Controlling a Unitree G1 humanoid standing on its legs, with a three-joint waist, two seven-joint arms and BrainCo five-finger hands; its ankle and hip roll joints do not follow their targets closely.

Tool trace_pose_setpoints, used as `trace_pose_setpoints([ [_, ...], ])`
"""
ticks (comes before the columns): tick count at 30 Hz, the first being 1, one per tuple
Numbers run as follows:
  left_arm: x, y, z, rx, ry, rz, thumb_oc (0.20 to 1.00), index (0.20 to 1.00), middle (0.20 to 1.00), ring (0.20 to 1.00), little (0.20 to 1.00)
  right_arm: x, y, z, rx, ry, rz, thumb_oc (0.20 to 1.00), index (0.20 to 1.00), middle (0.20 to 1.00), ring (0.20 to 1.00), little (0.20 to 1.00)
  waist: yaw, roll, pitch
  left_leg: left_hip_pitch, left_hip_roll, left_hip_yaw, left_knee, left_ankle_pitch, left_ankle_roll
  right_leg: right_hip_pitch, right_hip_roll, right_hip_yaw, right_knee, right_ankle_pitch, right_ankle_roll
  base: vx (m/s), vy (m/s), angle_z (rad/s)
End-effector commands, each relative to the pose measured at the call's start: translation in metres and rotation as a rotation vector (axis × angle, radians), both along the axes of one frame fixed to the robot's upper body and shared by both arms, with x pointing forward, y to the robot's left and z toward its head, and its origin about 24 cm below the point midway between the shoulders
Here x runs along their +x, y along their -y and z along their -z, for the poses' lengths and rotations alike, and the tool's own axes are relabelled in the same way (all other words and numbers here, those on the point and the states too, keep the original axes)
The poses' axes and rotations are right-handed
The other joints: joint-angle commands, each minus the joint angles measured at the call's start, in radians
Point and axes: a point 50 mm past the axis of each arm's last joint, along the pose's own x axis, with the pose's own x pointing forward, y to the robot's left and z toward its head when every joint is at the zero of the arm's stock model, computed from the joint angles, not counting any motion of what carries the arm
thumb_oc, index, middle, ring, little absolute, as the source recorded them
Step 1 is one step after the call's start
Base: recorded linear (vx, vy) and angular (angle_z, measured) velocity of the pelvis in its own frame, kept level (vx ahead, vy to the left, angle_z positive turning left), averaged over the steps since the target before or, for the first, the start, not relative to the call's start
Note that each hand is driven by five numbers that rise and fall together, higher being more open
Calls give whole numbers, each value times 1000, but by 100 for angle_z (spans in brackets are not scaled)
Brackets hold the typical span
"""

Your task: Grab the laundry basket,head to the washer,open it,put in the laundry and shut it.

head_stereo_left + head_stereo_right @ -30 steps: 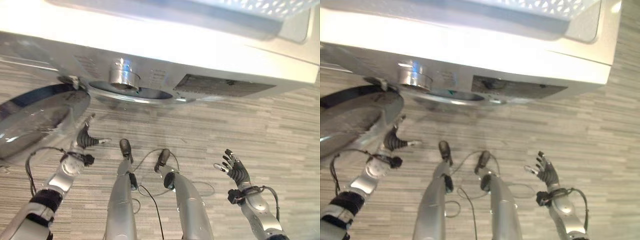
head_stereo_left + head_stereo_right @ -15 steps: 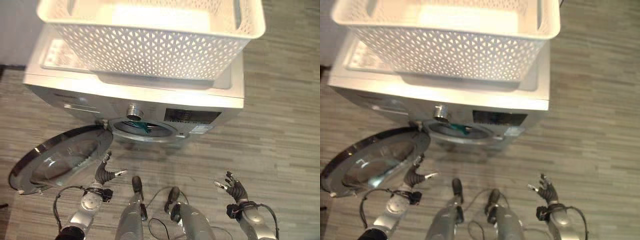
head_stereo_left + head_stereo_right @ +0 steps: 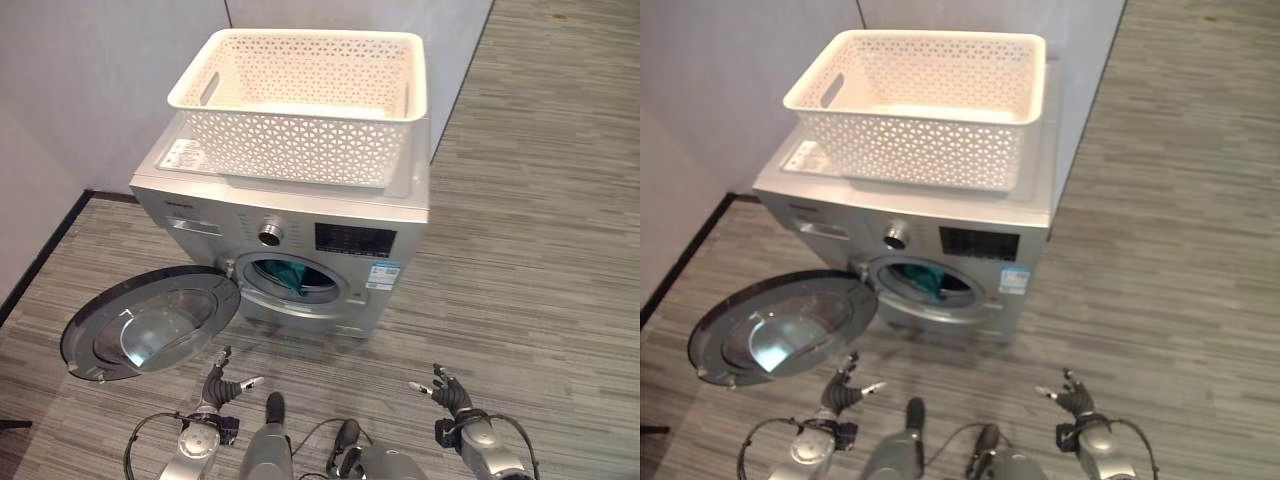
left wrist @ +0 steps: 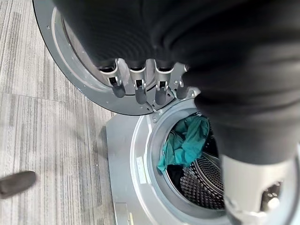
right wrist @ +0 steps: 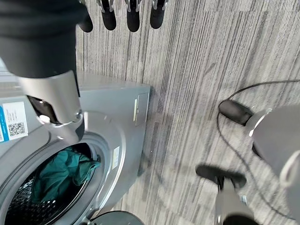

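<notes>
Left hand [image 3: 222,385] and right hand [image 3: 452,397] hang low, fingers seemingly loosely apart, gripping nothing.

The room is evenly and brightly lit from above, so the white perforated plastic laundry basket [image 3: 300,95] throws only a soft shadow onto the silver front-loading washer [image 3: 290,215] beneath it. A pale sheen lies on the round glass door [image 3: 150,322] at lower left, and the drum's inside stays dark. Up close, the dark ribbed cover of the left hand [image 4: 140,89] is blurred.

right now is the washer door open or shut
Open: the washer door is swung wide to the robot's left, and teal laundry shows in the uncovered drum opening.
</notes>
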Motion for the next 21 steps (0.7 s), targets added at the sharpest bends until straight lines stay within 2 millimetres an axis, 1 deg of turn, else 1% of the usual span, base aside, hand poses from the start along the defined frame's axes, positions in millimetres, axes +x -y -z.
trace_pose_setpoints([
  [1, 13, -4, -24, 50, 149, -39, 1000, 1000, 1000, 1000, 1000, -7, 13, 1, -54, -14, 9, 1000, 1000, 1000, 1000, 1000, -18, 23, -44, 68, 29, -3, -37, 59, 44, 137, -44, 62, -67, -71, 146, 100, 130, 6],
  [2, 13, -9, -28, 84, 165, -47, 1000, 1000, 1000, 1000, 1000, -12, 13, 3, -58, -32, 8, 1000, 1000, 1000, 1000, 1000, -22, 35, -61, 110, 40, 3, -73, 75, 34, 143, -43, 60, -78, -63, 157, 75, 160, -11],
  [3, 15, -18, -37, 123, 197, -83, 1000, 1000, 1000, 1000, 1000, -21, 15, 8, -55, -68, 22, 1000, 1000, 1000, 1000, 1000, -31, 66, -85, 127, 46, 6, -133, 138, 14, 138, -32, 57, -83, -44, 160, 70, 142, -10],
  [4, 15, -23, -40, 140, 206, -98, 1000, 1000, 1000, 1000, 1000, -25, 17, 10, -54, -84, 30, 1000, 1000, 1000, 1000, 1000, -34, 75, -93, 133, 40, 5, -159, 154, 5, 144, -28, 58, -83, -44, 161, 34, 104, 3],
  [5, 15, -23, -40, 140, 206, -99, 1000, 1000, 1000, 1000, 1000, -25, 17, 10, -54, -84, 30, 1000, 1000, 1000, 1000, 1000, -34, 75, -92, 134, 40, 5, -161, 155, 5, 145, -28, 58, -83, -44, 161, 77, 81, 27],
  [6, 17, -33, -44, 195, 207, -137, 1000, 1000, 1000, 1000, 1000, -29, 18, 11, -61, -99, 26, 1000, 1000, 1000, 1000, 1000, -44, 91, -99, 147, 35, 32, -194, 170, -11, 162, -27, 52, -85, -47, 159, 68, 90, 33],
  [8, 21, -45, -47, 253, 203, -194, 1000, 1000, 1000, 1000, 1000, -34, 20, 11, -70, -106, 18, 1000, 1000, 1000, 1000, 1000, -54, 98, -100, 147, 31, 50, -203, 192, -18, 178, -26, 56, -94, -50, 154, 98, 90, 21],
  [11, 30, -66, -58, 308, 215, -255, 1000, 1000, 1000, 1000, 1000, -38, 21, 10, -73, -115, -1, 1000, 1000, 1000, 1000, 1000, -67, 99, -108, 154, 25, 62, -206, 179, -15, 200, -24, 60, -99, -49, 156, 97, 37, -2],
  [12, 30, -66, -58, 308, 215, -255, 1000, 1000, 1000, 1000, 1000, -38, 21, 10, -73, -115, -1, 1000, 1000, 1000, 1000, 1000, -67, 99, -107, 155, 24, 62, -206, 179, -15, 201, -24, 60, -99, -49, 156, 59, 30, 4],
  [13, 35, -72, -62, 336, 221, -267, 1000, 1000, 1000, 1000, 1000, -39, 21, 10, -71, -116, -18, 1000, 1000, 1000, 1000, 1000, -72, 99, -108, 158, 21, 71, -208, 168, -13, 207, -26, 60, -100, -48, 158, 92, 66, -17],
  [14, 40, -86, -69, 405, 216, -285, 1000, 1000, 1000, 1000, 1000, -37, 20, 7, -75, -103, -56, 1000, 1000, 1000, 1000, 1000, -81, 101, -110, 167, 14, 80, -215, 140, -8, 213, -29, 67, -101, -48, 163, 92, 66, -11],
  [15, 40, -86, -69, 405, 216, -285, 1000, 1000, 1000, 1000, 1000, -37, 20, 7, -75, -103, -56, 1000, 1000, 1000, 1000, 1000, -80, 101, -110, 167, 14, 81, -214, 140, -8, 213, -29, 67, -101, -48, 163, 88, 78, -2],
  [19, 54, -110, -93, 550, 241, -299, 1000, 1000, 1000, 1000, 1000, -40, 20, 3, -71, -90, -91, 1000, 1000, 1000, 1000, 1000, -96, 100, -110, 174, -1, 102, -218, 74, 1, 213, -46, 66, -105, -37, 179, 71, 85, -12],
  [20, 63, -119, -105, 609, 250, -316, 1000, 1000, 1000, 1000, 1000, -42, 22, 3, -74, -90, -94, 1000, 1000, 1000, 1000, 1000, -106, 95, -107, 181, -10, 103, -218, 32, -5, 215, -57, 77, -106, -46, 190, 105, 117, -1],
  [21, 66, -124, -112, 636, 257, -323, 1000, 1000, 1000, 1000, 1000, -42, 24, 2, -77, -86, -95, 1000, 1000, 1000, 1000, 1000, -109, 94, -105, 181, -13, 107, -218, 17, -1, 212, -61, 78, -107, -43, 194, 86, 124, -1],
])
